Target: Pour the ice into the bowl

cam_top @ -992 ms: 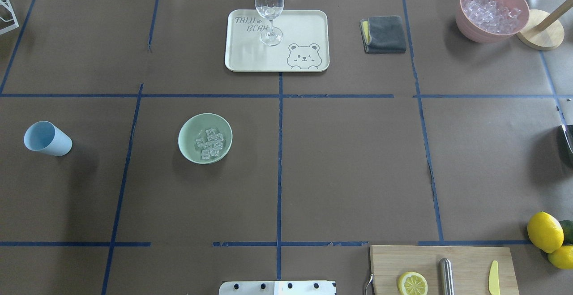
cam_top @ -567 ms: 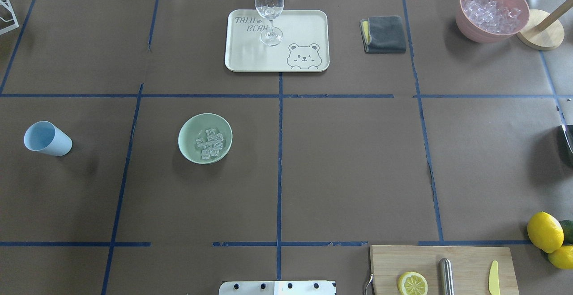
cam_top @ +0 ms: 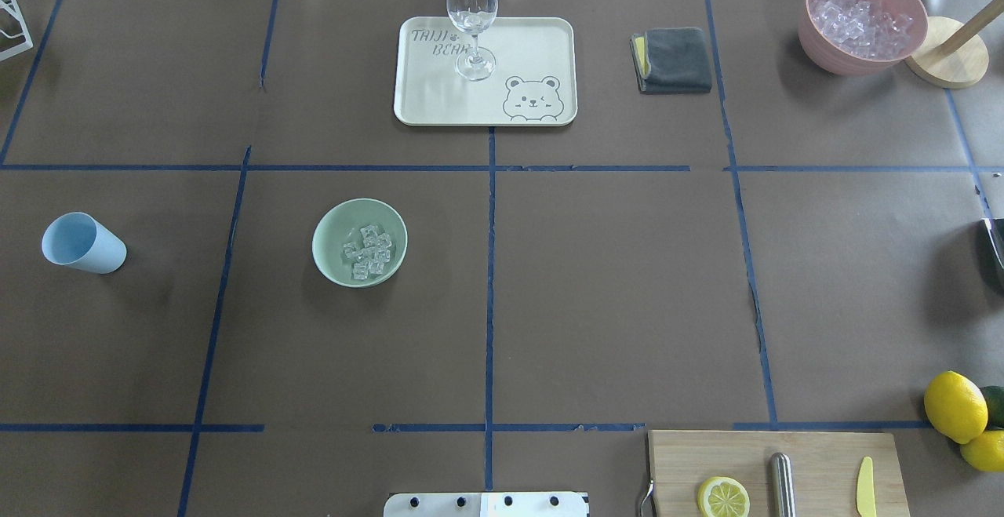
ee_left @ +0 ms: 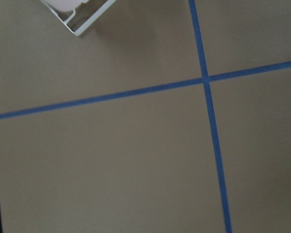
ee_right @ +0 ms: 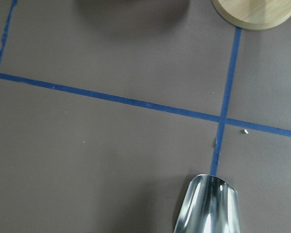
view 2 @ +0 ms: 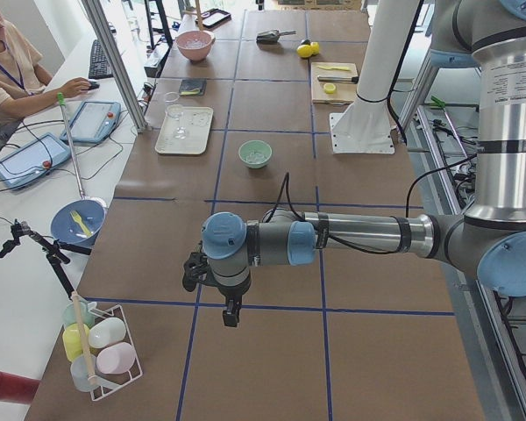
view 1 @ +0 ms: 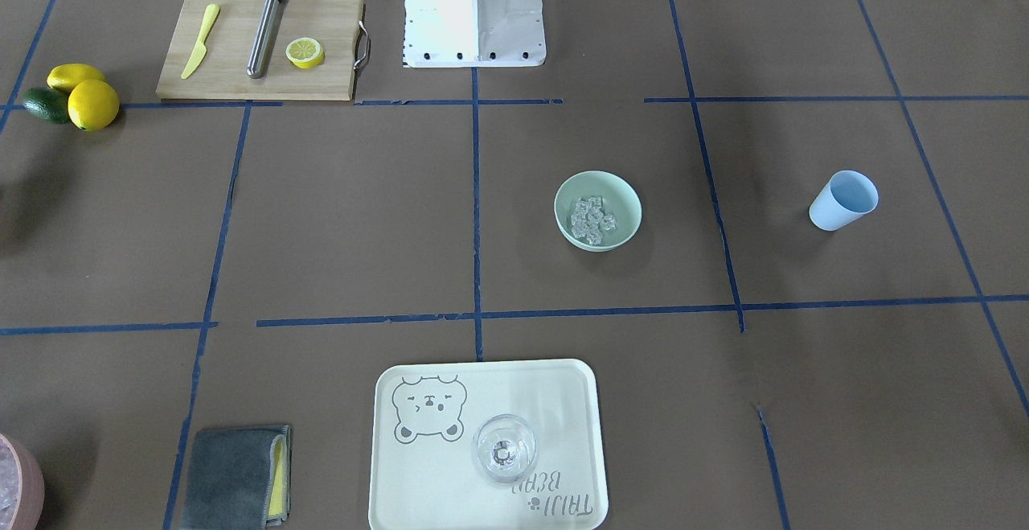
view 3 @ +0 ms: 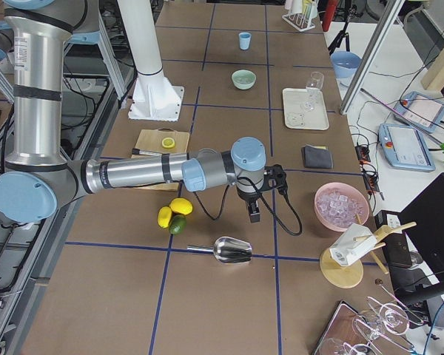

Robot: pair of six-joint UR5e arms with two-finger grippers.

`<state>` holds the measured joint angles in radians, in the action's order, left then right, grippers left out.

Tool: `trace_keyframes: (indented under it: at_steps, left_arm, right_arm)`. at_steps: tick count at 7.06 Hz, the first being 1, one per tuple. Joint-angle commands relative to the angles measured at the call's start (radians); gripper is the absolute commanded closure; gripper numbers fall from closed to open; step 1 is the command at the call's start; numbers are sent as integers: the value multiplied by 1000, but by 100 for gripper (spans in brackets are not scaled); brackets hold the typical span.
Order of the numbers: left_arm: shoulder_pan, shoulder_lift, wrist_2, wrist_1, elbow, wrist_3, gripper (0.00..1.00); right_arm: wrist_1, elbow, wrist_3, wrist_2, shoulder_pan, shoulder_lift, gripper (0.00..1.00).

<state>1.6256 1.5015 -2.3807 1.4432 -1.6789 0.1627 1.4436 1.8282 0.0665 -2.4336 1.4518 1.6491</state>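
Both grippers hang well away from the bowl. The left gripper (view 2: 231, 316) is over the table's left end and the right gripper (view 3: 252, 214) is over its right end. I cannot tell if they are open or closed. The ice (cam_top: 367, 252) lies in the bowl (cam_top: 331, 228), on the table's left half. The blue cup (cam_top: 82, 243) stands empty near the left edge. The pouring does not look done, with both arms still moving. At the far right corner sits the pink container (cam_top: 820, 38).

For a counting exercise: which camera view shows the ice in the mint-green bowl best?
The overhead exterior view: it looks into the bowl, so the ice shows as separate cubes. The front-facing view shows it slightly smaller; the side views show only a tiny, distant bowl; the wrist views miss it.
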Motion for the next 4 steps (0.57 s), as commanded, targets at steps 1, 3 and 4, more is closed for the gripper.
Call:
trace_keyframes:
  at_steps: [1, 3, 4]
  left_arm:
    - [2, -1, -84, -12, -2, -5, 0]
    - [-1, 11, -17, 6, -5, -3, 0]
    - [-1, 25, 99, 5, -18, -2, 0]
  right_arm:
    - [-2, 46, 139, -25, -143, -101, 0]
    - [0, 78, 466, -12, -296, -278, 0]
    - [3, 77, 610, 58, -386, -382, 0]
